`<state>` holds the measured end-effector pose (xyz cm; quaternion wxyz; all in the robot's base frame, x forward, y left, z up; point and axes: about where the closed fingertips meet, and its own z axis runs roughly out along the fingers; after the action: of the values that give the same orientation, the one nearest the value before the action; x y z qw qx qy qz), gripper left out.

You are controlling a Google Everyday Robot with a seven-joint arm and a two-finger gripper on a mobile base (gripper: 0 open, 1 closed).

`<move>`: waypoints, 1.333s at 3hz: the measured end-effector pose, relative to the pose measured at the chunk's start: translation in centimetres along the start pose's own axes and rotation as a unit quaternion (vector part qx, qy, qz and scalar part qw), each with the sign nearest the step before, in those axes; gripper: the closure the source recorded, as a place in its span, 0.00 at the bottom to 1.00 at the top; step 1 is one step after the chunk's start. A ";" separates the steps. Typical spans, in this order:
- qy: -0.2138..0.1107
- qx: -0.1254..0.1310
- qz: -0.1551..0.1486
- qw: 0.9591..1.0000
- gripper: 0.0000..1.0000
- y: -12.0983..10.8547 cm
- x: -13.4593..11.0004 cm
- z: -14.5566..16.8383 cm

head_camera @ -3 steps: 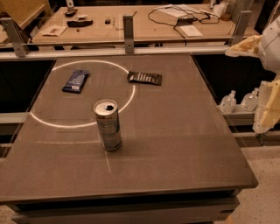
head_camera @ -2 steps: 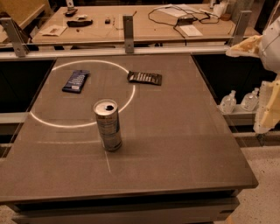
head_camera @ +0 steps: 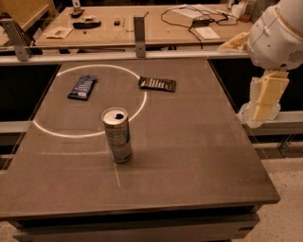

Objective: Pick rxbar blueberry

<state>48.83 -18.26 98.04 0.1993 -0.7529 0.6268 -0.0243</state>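
My gripper (head_camera: 262, 106) is in plain sight, hanging below the rounded white shell of my arm (head_camera: 279, 33) at the right of the view, and it is fully open. It sits out past the right edge of the table (head_camera: 199, 160), about level with the table's middle, and touches none of the things on it.

My target, the blue bar (head_camera: 82, 87), lies flat at the far left of the table with its white lettering facing up. It is inside the white ring (head_camera: 61, 134) marked on the tabletop, near the ring's upper left, and well apart from my gripper, with almost the whole width of the table between us.

A dark bar (head_camera: 157, 84) lies flat near the far middle of the table, just outside the ring's right side. A silver can (head_camera: 117, 135) stands upright nearer the front, its opened top showing, at the ring's lower right arc.

Beyond the table runs a metal rail (head_camera: 118, 56), and behind that is a wooden workbench (head_camera: 156, 28) with cables (head_camera: 189, 12) and small items on it.
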 end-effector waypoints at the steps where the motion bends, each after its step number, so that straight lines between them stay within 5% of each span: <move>1: -0.024 0.007 -0.068 0.997 0.00 -2.8 -2.1 1.5; 2: -0.057 -0.005 -0.170 0.984 0.00 -5.2 -5.0 3.5; 3: -0.075 -0.002 -0.242 0.967 0.00 -6.7 -7.2 5.2; 4: -0.075 -0.001 -0.240 0.968 0.00 -7.8 -7.6 5.5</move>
<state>56.06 -8.46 97.21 0.2334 -0.8811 0.4110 -0.0148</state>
